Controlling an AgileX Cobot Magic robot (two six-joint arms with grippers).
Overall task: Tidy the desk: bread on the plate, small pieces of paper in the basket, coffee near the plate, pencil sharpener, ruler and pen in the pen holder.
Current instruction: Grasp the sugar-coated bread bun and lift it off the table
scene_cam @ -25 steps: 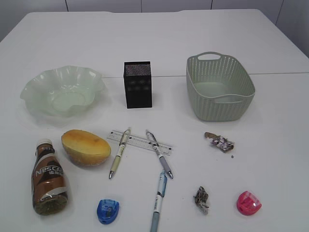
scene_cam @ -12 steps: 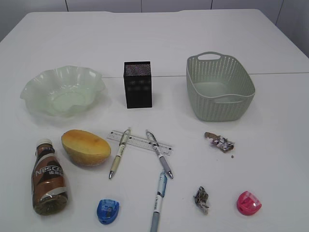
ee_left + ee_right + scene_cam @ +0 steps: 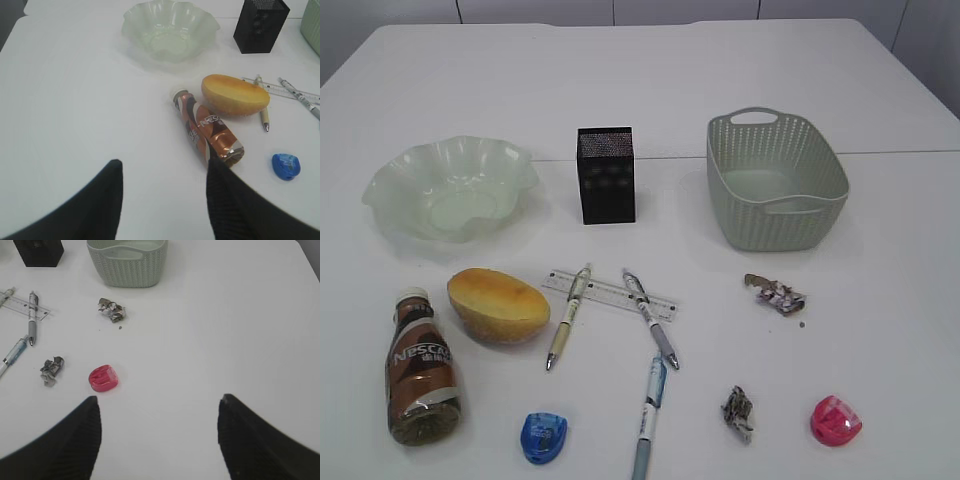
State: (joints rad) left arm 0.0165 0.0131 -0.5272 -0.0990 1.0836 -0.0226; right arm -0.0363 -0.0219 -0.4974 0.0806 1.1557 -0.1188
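Currently untidied: all task items loose on white table (image 3: 880, 90), both grippers clear of them.

Left gripper (image 3: 162, 200) with jaws spread, holding nothing, low over bare table just short of brown Nescafe coffee bottle (image 3: 207, 127) lying on its side. Right gripper (image 3: 157, 440) with jaws spread wide, empty, near pink pencil sharpener (image 3: 103, 378). Oval golden-yellow bread (image 3: 497, 304) beside bottle, apart from translucent pale green ruffled glass plate (image 3: 395, 185). Black mesh square pen holder (image 3: 606, 174) upright between plate and pale grey-green perforated plastic basket (image 3: 750, 225). Clear plastic ruler (image 3: 610, 293) under two pens (image 3: 567, 316); third pen (image 3: 648, 415) nearer front edge. Two crumpled paper scraps (image 3: 776, 294) outside basket. Blue pencil sharpener (image 3: 542, 436) at front.
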